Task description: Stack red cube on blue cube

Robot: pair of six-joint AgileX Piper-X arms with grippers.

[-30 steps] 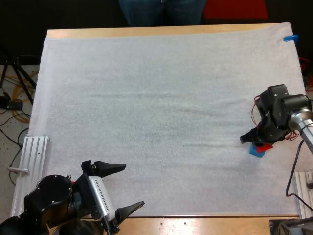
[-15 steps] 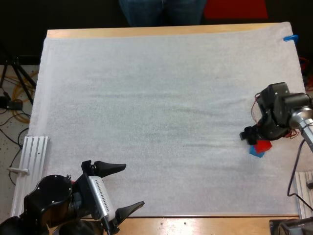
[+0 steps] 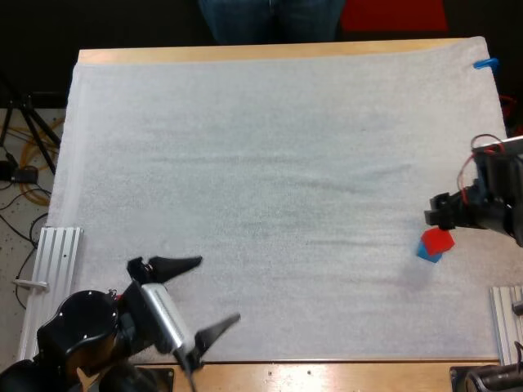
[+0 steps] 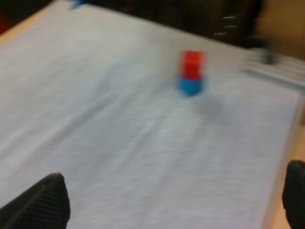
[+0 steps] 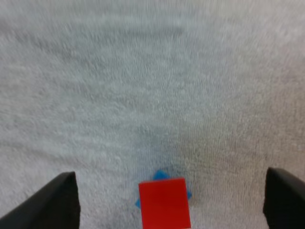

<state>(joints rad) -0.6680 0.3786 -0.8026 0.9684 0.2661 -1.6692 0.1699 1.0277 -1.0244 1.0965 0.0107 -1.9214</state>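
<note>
The red cube [image 3: 439, 240] rests on top of the blue cube [image 3: 428, 253] near the mat's right side. In the left wrist view the red cube [image 4: 192, 64] stands upright on the blue cube [image 4: 191, 85], far across the mat. The right wrist view looks down on the red cube [image 5: 164, 203], with blue cube [image 5: 159, 176] corners peeking out beneath it. My right gripper [image 3: 448, 213] hangs just above and right of the stack, open, its fingers [image 5: 55, 200] wide apart and clear of the cubes. My left gripper [image 3: 194, 302] is open near the mat's front left, holding nothing.
A person's legs [image 3: 270, 18] stand beyond the table's far edge. Aluminium rails lie at the front left [image 3: 54, 269] and front right [image 3: 507, 314] of the mat [image 3: 261, 163].
My right gripper has let go of the red cube and drawn back up and to the right, leaving it on the blue cube. My left gripper has turned slightly.
</note>
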